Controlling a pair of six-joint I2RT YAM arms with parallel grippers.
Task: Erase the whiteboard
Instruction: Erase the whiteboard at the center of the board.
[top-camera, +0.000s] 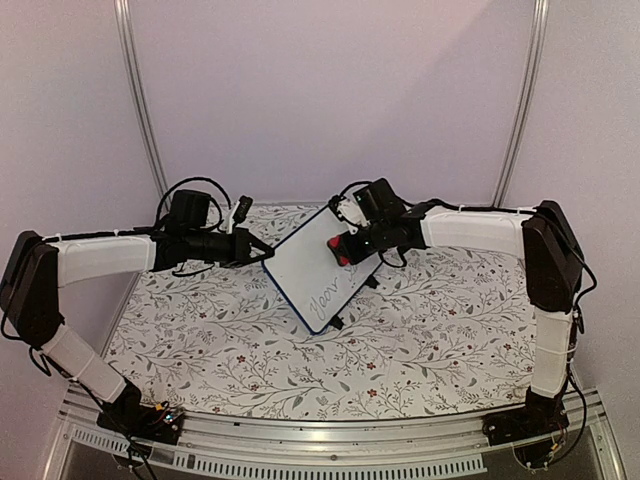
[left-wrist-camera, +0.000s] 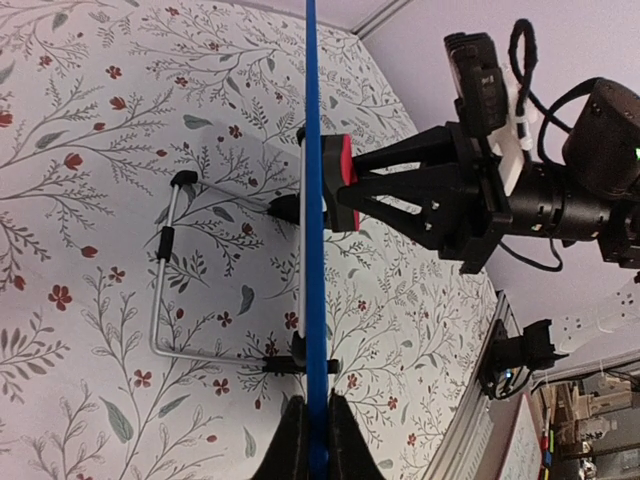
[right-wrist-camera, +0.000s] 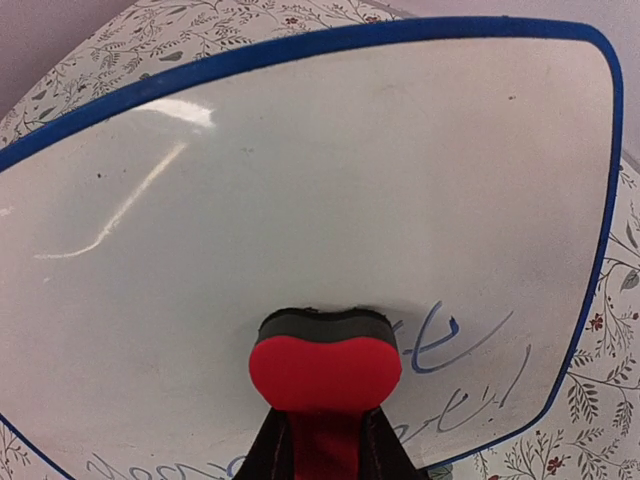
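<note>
Red eraser (right-wrist-camera: 324, 372) pressed on whiteboard (top-camera: 305, 275).
The left gripper (left-wrist-camera: 316, 440) pinches its 9 o'clock edge; the right gripper (top-camera: 350, 243) clamps the eraser, with handwriting (top-camera: 325, 296) at 6 o'clock.

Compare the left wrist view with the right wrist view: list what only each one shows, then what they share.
Left wrist only: the whiteboard seen edge-on, its wire stand behind it, the left gripper clamped on its blue frame, and the right gripper from the side. Right wrist only: the board's face, mostly clean, with blue handwriting at the bottom of the view. Both: the red eraser held by the right gripper against the board, and the floral tablecloth.
</note>
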